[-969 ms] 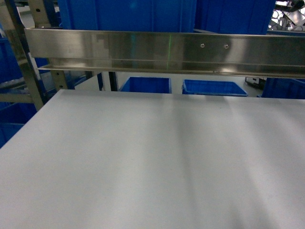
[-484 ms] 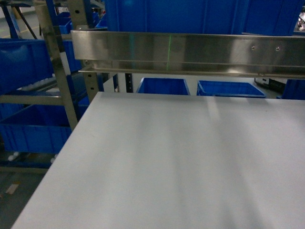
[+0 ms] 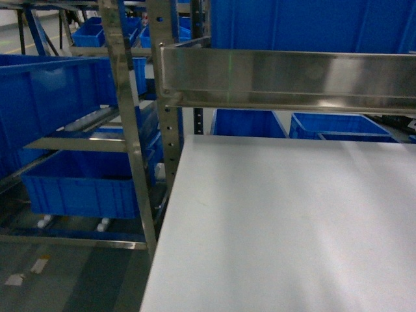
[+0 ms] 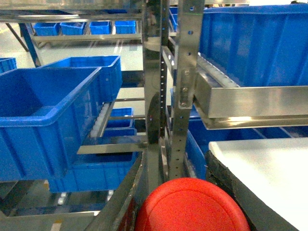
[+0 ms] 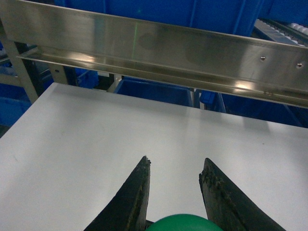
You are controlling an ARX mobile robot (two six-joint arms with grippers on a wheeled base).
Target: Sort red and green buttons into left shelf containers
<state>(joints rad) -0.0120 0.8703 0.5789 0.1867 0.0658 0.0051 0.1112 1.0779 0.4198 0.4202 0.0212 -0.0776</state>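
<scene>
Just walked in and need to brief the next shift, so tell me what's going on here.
A two-armed mobile robot is facing a bare white table, with a shelf rack of blue bins off to its left. The left wrist camera shows a red button at the left gripper, looking toward the open blue bin on the rack. The right wrist camera shows a green button between the right gripper's fingers, above the table. Neither button is in a container yet.
</scene>
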